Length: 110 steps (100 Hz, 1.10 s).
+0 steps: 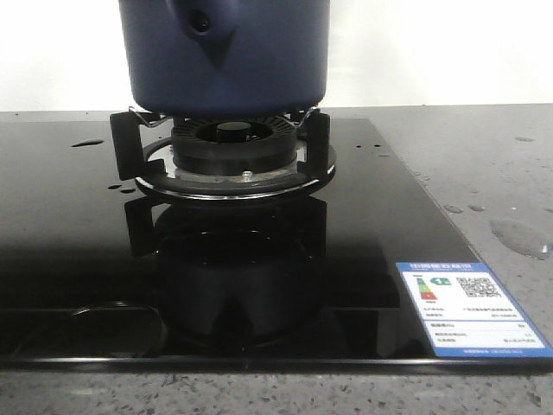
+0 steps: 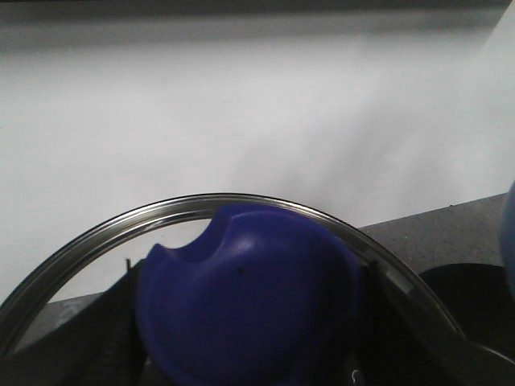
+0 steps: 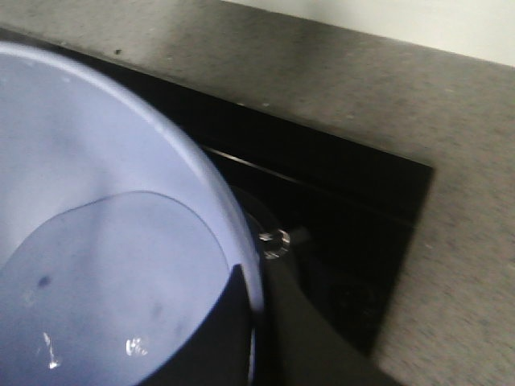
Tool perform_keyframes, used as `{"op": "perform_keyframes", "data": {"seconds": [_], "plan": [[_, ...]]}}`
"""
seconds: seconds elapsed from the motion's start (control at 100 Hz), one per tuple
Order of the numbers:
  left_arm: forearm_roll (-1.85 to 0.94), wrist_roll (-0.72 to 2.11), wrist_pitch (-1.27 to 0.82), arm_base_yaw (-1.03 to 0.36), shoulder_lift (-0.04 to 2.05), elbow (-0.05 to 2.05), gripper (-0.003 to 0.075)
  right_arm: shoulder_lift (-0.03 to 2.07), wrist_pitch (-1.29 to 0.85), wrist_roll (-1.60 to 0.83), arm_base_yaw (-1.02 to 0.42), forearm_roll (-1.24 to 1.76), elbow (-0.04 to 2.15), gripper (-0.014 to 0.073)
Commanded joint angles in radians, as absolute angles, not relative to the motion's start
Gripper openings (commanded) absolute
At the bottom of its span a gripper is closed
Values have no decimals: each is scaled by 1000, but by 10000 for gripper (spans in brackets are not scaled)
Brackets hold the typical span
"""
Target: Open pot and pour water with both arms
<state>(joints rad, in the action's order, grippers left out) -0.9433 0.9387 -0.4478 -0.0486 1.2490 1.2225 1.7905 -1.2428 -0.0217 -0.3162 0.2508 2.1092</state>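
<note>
The dark navy pot (image 1: 225, 52) fills the top of the front view, its handle stub with a round hole (image 1: 200, 23) facing the camera. Its bottom is level with the burner's support tips; I cannot tell if it rests on them. In the right wrist view my right gripper (image 3: 256, 326) is shut on the rim of a pale blue bowl, one finger inside and one outside. Water (image 3: 105, 289) lies in the pale blue interior. My left gripper (image 2: 249, 322) is shut on the blue knob (image 2: 249, 281) of the steel-rimmed glass lid (image 2: 201, 203), held in the air.
The gas burner (image 1: 229, 147) with black supports stands on the black glass hob (image 1: 69, 225). Water droplets and a puddle (image 1: 518, 238) lie on the grey counter at the right. A label (image 1: 471, 307) is on the hob's front right corner. A white wall is behind.
</note>
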Motion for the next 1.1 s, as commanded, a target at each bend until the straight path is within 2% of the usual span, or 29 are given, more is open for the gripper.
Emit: {"op": "perform_keyframes", "data": {"seconds": [0.0,0.24,0.58,1.09], "plan": [[-982,940,-393,-44,1210,1255,357,1760,-1111,-21,-344,283,2149,-54],[-982,940,-393,-44,1210,1255,357,1737,-861,-78,-409,245,2055,-42],[-990,940,-395,-44,1210,1255,357,1553,-231,-156,-454,211,1591,-43],[-990,940,-403,-44,1210,1255,357,1505,332,-203,-484,160,1274,-46]]}}
